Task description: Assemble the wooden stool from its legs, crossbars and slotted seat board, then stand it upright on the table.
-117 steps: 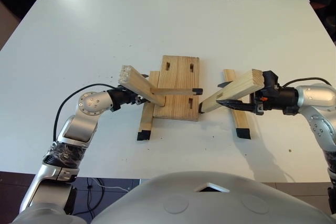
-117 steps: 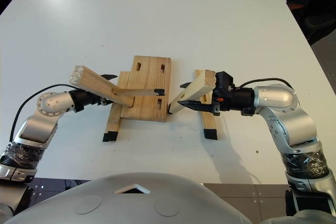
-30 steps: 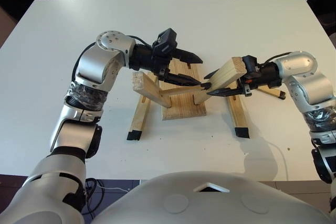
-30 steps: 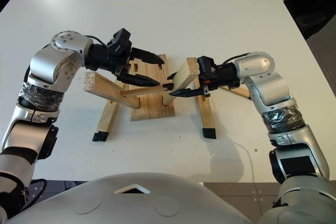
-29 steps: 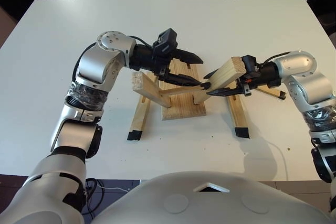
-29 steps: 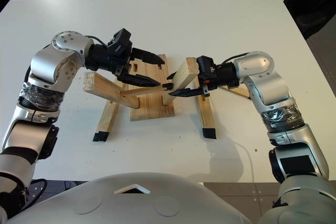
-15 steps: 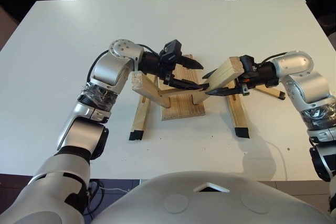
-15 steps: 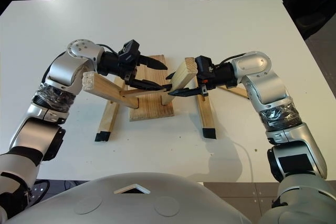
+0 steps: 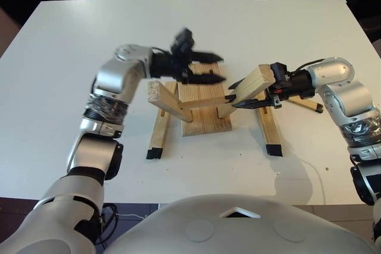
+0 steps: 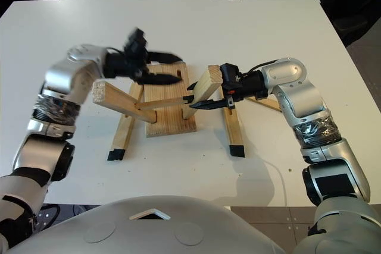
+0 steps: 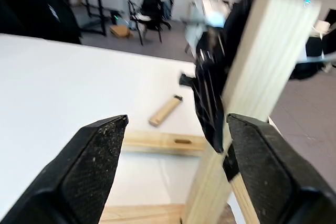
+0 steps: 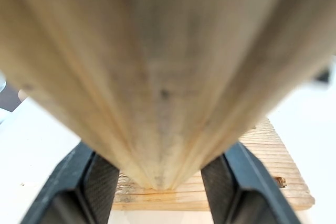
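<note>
Our right fingers (image 9: 250, 104) grip a tilted leg (image 9: 253, 84) just right of the middle. Our left fingers (image 9: 202, 78) hang spread apart, holding nothing, above the seat board (image 9: 205, 117), which lies flat on the surface (image 9: 59, 46) mid-frame.

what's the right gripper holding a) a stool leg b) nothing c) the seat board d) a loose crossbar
A: the right gripper is shut around the tilted leg, with a finger on either side of it, while the seat board lies flat on the table.
</note>
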{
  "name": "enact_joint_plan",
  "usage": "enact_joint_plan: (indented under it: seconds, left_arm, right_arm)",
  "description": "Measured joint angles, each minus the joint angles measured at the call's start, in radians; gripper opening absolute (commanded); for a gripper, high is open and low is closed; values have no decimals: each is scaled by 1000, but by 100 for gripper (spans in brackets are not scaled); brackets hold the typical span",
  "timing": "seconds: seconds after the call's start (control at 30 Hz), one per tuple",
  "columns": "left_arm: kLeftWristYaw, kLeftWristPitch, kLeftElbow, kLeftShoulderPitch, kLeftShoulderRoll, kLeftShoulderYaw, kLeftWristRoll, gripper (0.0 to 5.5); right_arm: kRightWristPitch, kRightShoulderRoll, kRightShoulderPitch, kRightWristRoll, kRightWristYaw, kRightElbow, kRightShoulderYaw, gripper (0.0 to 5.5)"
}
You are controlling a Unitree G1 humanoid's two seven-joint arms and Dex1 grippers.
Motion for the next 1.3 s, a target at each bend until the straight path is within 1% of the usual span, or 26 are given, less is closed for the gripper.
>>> enact_joint_plan:
  seconds: [0.07, 0.1, 0.13, 0.2, 0.23, 0.3, 0.37, 0.43, 0.47, 0.53, 0.6, 0.73, 0.83, 0.9, 1.1, 1.3]
  left_arm:
    - [46, 20, -36, -63, 31, 100, -47, 349]
    - [61, 26, -50, -79, 46, 130, -61, 349]
    - [70, 31, -71, -86, 67, 166, -70, 349]
    - [82, 28, -112, -50, 145, 229, -79, 349]
    - [84, 10, -131, 6, 190, 252, -57, 349]
    - [89, -63, -156, 131, 242, 270, 16, 349]
    - [107, -173, -177, 315, 281, 299, 116, 349]
    - [105, -245, -235, 525, 292, 337, 169, 349]
    - [100, -261, -267, 591, 293, 346, 179, 349]
    - [45, -288, -395, 796, 309, 349, 182, 349]
    - [-3, -261, -501, 895, 329, 339, 142, 349]
    - [26, -156, -672, 903, 328, 319, 3, 349]
    - [76, -100, -724, 893, 315, 314, -54, 349]
    - [97, -85, -730, 888, 314, 305, -62, 349]
    - [140, -76, -749, 850, 314, 218, -37, 349]
    - [174, -86, -768, 848, 311, 182, 0, 349]
  right_arm:
    - [0, 0, 1, 0, 0, -6, 0, 203]
    - [0, 0, 1, 0, -1, -6, 0, 203]
    - [0, 0, 1, 0, -2, -6, 1, 203]
    - [0, 1, 1, 0, -5, -7, 2, 203]
    - [1, 0, 0, 0, -5, -7, 2, 203]
    - [1, 1, -4, 2, -4, -7, 1, 203]
    - [2, 2, -7, 4, -2, -7, 1, 203]
    - [5, 2, -5, 4, -2, -10, -1, 203]
    - [6, 1, -3, 4, -3, -13, -2, 203]
    - [11, -8, 13, 4, -9, -25, -6, 203]
    - [12, -21, 25, 5, -13, -25, -13, 203]
    - [26, -34, 38, 6, -22, -53, -17, 203]
    - [32, -40, 41, 6, -23, -70, -17, 203]
    - [33, -44, 41, 6, -23, -70, -17, 203]
    - [39, -68, 20, 8, 2, -56, -17, 203]
    - [39, -64, -14, 8, 37, -3, -12, 203]
